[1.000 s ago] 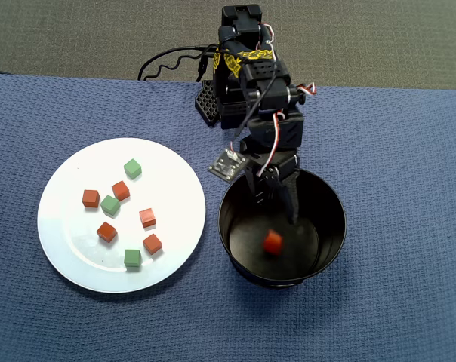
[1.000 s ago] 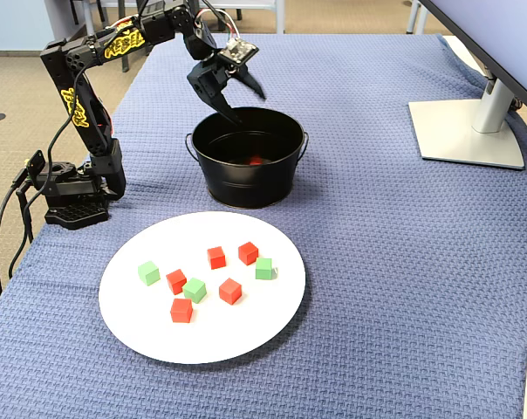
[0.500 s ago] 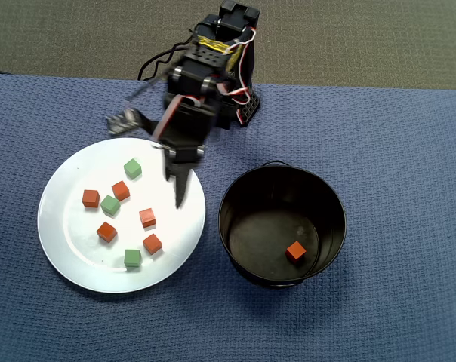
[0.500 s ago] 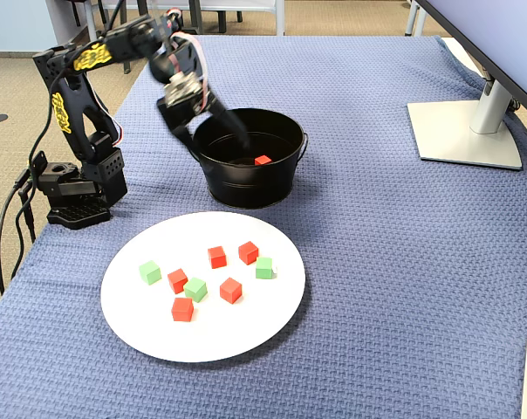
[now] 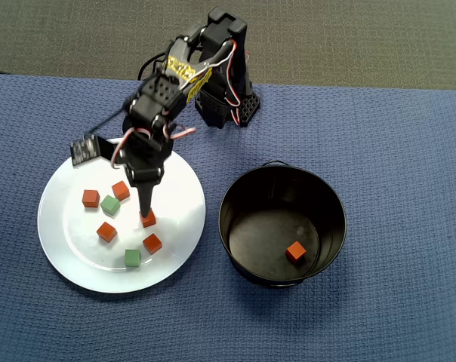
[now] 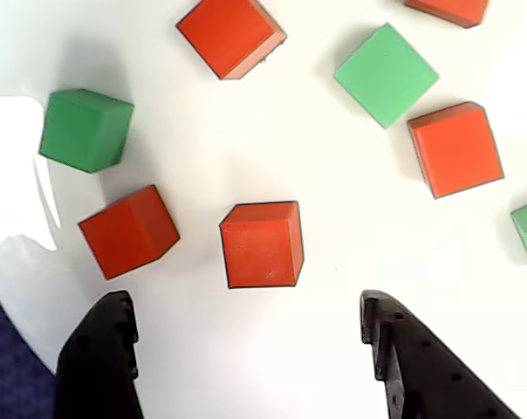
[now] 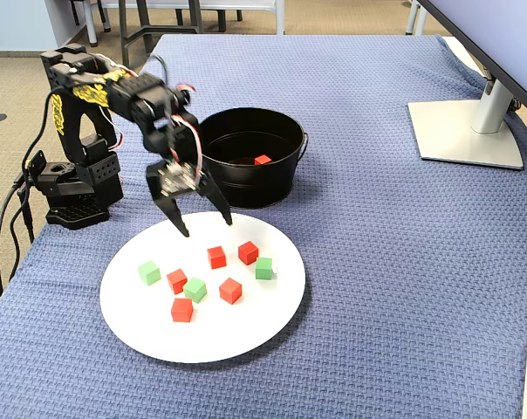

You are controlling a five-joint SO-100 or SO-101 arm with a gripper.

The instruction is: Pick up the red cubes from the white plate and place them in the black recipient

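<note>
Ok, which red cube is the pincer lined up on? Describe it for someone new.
Find the white plate, then its edge facing the black pot. Two red cubes sit along that side. The target cube is the one centred ahead of the open pincer in the wrist view, farther from the green cube than its twin.

The end effector partly hides one red cube overhead
</note>
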